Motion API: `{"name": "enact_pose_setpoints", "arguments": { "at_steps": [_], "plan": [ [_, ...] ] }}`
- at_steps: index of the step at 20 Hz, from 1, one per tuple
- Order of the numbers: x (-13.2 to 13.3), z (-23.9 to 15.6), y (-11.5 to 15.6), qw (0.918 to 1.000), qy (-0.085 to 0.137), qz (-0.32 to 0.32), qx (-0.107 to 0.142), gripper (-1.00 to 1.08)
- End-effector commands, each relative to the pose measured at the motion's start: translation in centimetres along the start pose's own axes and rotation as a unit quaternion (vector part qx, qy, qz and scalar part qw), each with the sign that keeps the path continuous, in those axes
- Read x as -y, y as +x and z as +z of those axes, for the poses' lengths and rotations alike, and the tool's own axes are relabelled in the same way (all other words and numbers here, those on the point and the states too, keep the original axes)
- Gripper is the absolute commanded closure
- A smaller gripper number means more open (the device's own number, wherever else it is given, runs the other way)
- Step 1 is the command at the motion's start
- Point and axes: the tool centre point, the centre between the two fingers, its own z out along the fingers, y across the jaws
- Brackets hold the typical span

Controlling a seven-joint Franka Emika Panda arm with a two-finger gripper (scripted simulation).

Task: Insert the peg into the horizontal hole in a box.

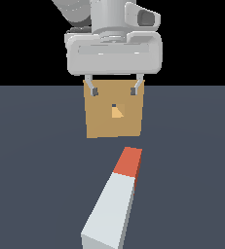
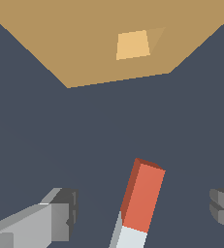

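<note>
The peg (image 1: 115, 197) lies flat on the dark floor, pale grey-white with its red-orange end (image 1: 128, 161) pointing toward the box. The tan box (image 1: 114, 111) stands beyond it, with a small hole (image 1: 115, 111) in the middle of its near face. My gripper (image 1: 114, 90) hangs open and empty above the floor, in front of the box's upper part, well above the peg. In the wrist view both fingers (image 2: 60, 213) flank the peg's red end (image 2: 143, 193), apart from it, and the box (image 2: 84, 43) and its hole (image 2: 133, 44) show beyond.
A flat dark grey floor (image 1: 36, 170) stretches all around the box and the peg. No other objects show.
</note>
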Motion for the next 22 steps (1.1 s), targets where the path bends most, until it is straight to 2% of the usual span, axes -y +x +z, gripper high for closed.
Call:
{"name": "enact_pose_setpoints", "arguments": {
  "at_steps": [1,5,9,18,22],
  "plan": [
    [0.0,0.0,0.0,1.0,0.0,0.0,0.0,-0.92],
    [-0.1,0.5,-0.7,1.0,0.0,0.006,0.001,-0.92],
    [-0.4,1.9,-3.0,0.9997,0.001,0.025,0.004,-0.92],
    [-0.7,7.5,-12.2,0.9944,0.004,0.104,0.014,-0.92],
    [-0.6,9.3,-15.3,0.9913,0.005,0.13,0.017,-0.92]
  ]
}}
